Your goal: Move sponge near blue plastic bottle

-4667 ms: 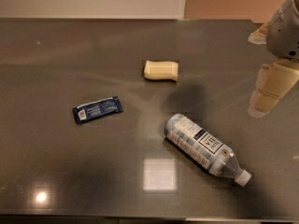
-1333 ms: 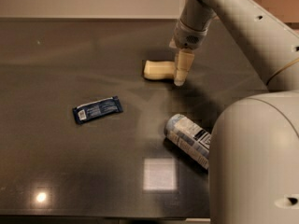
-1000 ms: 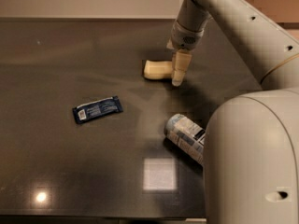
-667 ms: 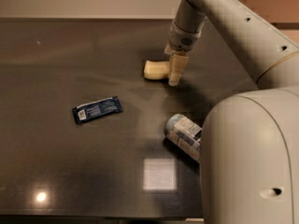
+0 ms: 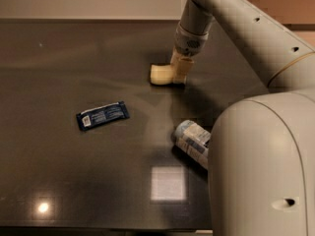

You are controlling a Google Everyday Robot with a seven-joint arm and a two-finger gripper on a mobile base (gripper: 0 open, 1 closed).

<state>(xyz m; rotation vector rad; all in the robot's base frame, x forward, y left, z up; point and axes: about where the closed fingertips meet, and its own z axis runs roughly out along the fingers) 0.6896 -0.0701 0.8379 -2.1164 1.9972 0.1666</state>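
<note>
- The sponge (image 5: pixel 160 75) is lying flat on the dark counter (image 5: pixel 59 73), toward the far side and a little right of the middle; its right end is being covered by the end effector (image 5: pixel 181 71), which is pointing down onto it and touching it; whether the end effector is clenched on the sponge or released, I cannot tell.
- The pale arm (image 5: pixel 231 18) is slanting down to the sponge from the upper right.
- The blue plastic bottle (image 5: pixel 191 139) is lying on its side nearer the camera, apart from the sponge; only one end and part of its label are showing; the rest is being hidden behind the robot's large rounded casing (image 5: pixel 261 166) at the lower right.
- A flat dark blue packet (image 5: pixel 102 116) is lying to the left, slightly tilted, apart from both sponge and bottle.
- A bright square reflection (image 5: pixel 168 183) is showing on the counter just in front of the bottle.
</note>
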